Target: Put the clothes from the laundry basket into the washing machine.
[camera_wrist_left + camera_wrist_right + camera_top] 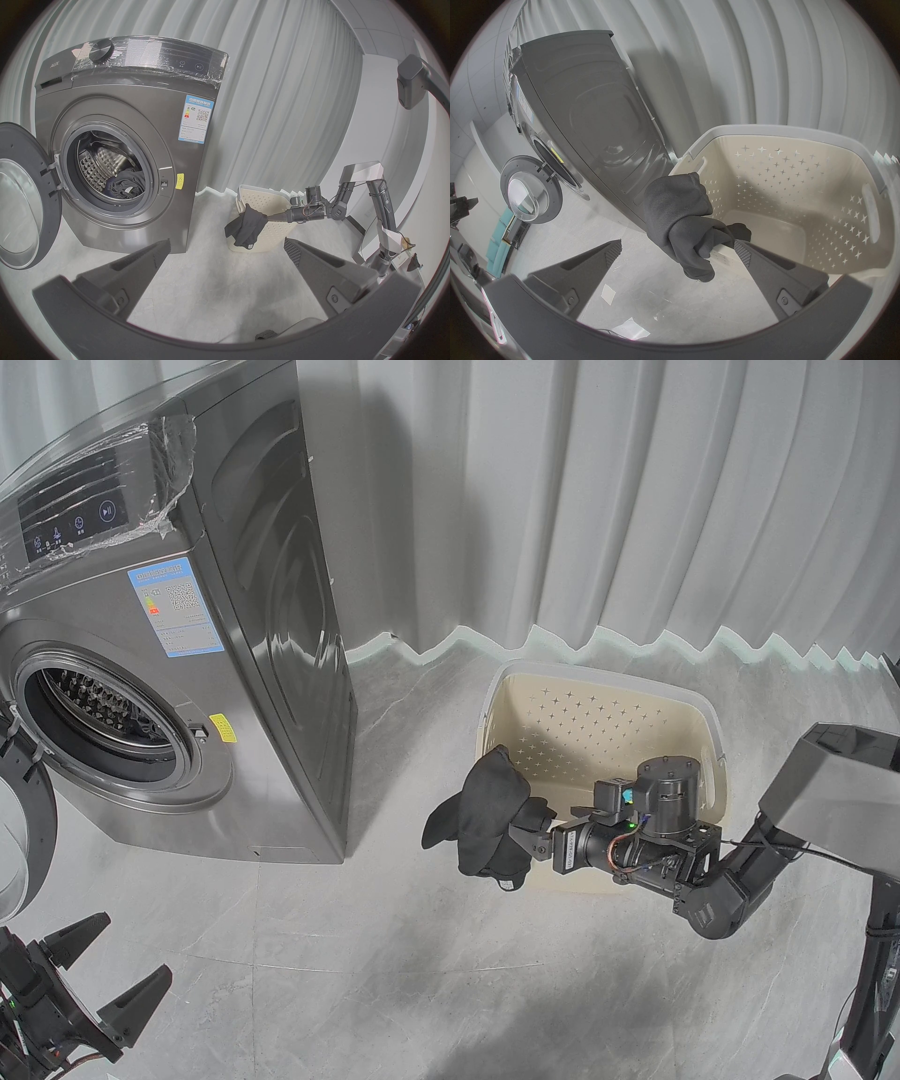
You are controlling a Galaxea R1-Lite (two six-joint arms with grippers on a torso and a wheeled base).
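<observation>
Hanging just outside the laundry basket (600, 674), on its washing machine (187, 641) side, the black garment (487, 810) is up off the floor and level with the rim, well set for the carry; look closely at your right gripper (676, 244), though; its fingers stand spread, and the cloth seems draped over the basket's rim rather than pinched, so I judge it could slip off on the way; the machine stands well apart from the basket, its door (23, 197) swung wide, dark clothes (124, 183) already in the drum; your left gripper (131, 947) sits far from the basket, fingers spread, holding nothing.
</observation>
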